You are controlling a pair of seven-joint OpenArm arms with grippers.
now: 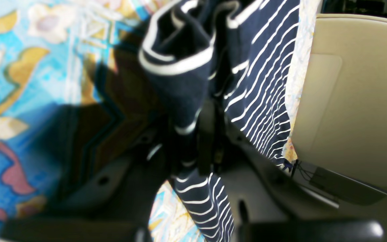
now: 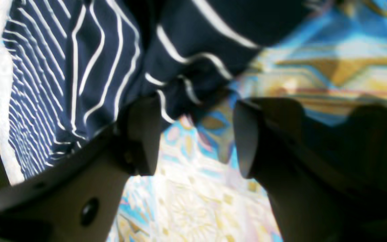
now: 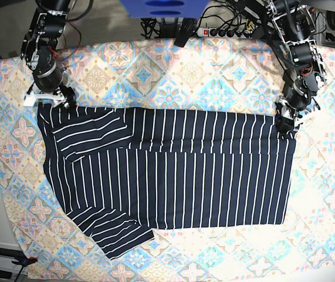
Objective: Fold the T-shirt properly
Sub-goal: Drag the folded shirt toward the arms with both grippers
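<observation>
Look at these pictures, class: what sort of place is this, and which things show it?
Probably a robotics lab or test bench. A T-shirt lies spread on a patterned tablecloth between two robot arms, and cables with a power strip run along the table's left edge.

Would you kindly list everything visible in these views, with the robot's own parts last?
T-shirt: one, dark navy with thin white stripes, spread across the middle of the tablecloth, its far edge partly folded over.
Tablecloth: one, pastel diamond pattern, covering the table.
Power strip: one, white, with cables, beyond the table's edge on the base view's left.
Blue object: one, top centre behind the table; cannot tell what it is.
Left gripper: one, dark, at the shirt's far corner on the base view's right, shut on the fabric.
Right gripper: one, dark, at the shirt's far corner on the base view's left, jaws apart, nothing between them.
</observation>
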